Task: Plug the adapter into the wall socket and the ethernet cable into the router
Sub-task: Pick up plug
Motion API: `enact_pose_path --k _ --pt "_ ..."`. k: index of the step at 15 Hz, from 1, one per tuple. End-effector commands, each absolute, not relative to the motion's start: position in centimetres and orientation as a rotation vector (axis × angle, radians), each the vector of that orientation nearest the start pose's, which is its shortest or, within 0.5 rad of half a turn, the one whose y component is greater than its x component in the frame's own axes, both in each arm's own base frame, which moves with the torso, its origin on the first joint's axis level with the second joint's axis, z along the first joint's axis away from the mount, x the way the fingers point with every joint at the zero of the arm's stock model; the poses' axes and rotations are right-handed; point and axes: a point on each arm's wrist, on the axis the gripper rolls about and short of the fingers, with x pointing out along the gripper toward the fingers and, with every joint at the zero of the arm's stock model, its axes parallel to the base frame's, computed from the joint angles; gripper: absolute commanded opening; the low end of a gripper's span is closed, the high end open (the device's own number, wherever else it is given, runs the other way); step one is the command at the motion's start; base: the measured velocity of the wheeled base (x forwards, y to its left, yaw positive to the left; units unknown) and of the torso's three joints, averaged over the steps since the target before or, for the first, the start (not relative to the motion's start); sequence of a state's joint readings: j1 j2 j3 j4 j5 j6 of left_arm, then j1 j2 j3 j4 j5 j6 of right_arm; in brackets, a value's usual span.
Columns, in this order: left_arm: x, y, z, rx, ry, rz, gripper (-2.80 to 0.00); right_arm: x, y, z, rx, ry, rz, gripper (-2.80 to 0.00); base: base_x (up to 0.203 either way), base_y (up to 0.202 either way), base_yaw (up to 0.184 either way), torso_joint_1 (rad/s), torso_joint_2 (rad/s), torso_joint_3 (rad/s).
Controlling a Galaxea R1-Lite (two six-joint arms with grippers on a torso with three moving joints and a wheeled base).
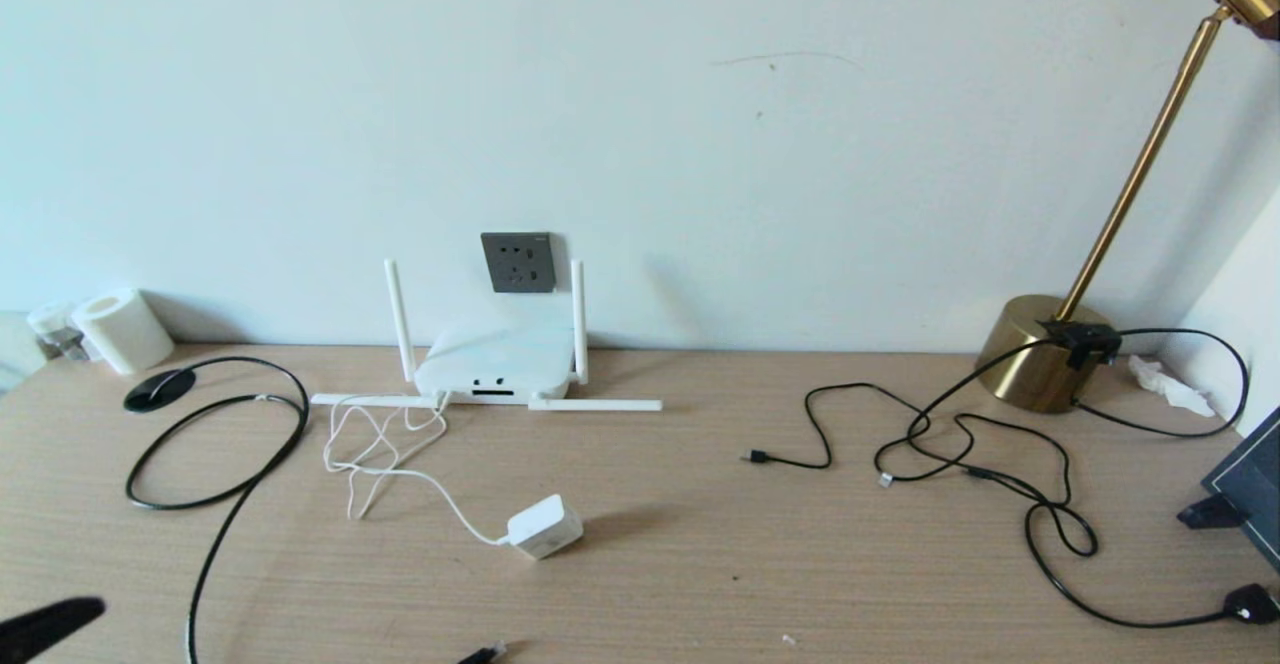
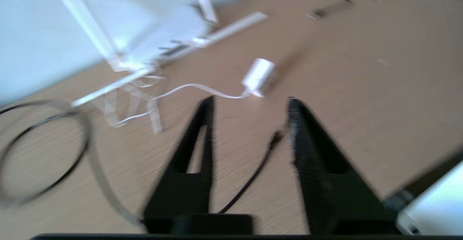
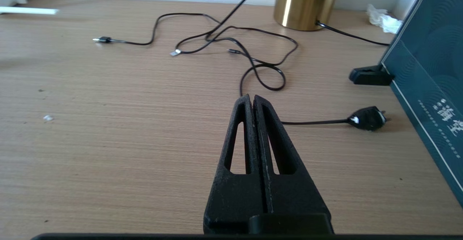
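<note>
The white router [image 1: 495, 364] sits against the wall with two antennas up and two lying flat. Just above it on the wall is the dark grey wall socket [image 1: 518, 262]. The white adapter [image 1: 545, 526] lies on the table in front, its thin white cord tangled back to the router. The black ethernet cable [image 1: 215, 484] loops at the left, and its plug [image 2: 276, 137] lies on the table well beyond the open fingers of my left gripper [image 2: 249, 102], untouched. The adapter [image 2: 258, 77] lies well away from the fingertips. My right gripper [image 3: 252, 97] hangs shut and empty over bare table.
At the right stand a brass lamp base [image 1: 1040, 354], tangled thin black cables [image 1: 960, 444] and a black plug [image 1: 1250, 604]. A dark box [image 1: 1250, 484] leans at the right edge. A paper roll [image 1: 120, 329] and a black disc [image 1: 158, 389] sit back left.
</note>
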State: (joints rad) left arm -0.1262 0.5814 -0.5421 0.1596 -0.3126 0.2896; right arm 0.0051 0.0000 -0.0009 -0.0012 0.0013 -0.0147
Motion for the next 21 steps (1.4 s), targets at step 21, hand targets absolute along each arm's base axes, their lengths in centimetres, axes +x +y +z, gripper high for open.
enact_pose_path --k 21 --pt "28.2 -11.0 14.2 0.815 0.562 -1.103 0.00 -2.3 0.0 7.6 -0.015 0.000 0.006 -2.80 0.000 0.000 0.000 0.000 0.00 0.000"
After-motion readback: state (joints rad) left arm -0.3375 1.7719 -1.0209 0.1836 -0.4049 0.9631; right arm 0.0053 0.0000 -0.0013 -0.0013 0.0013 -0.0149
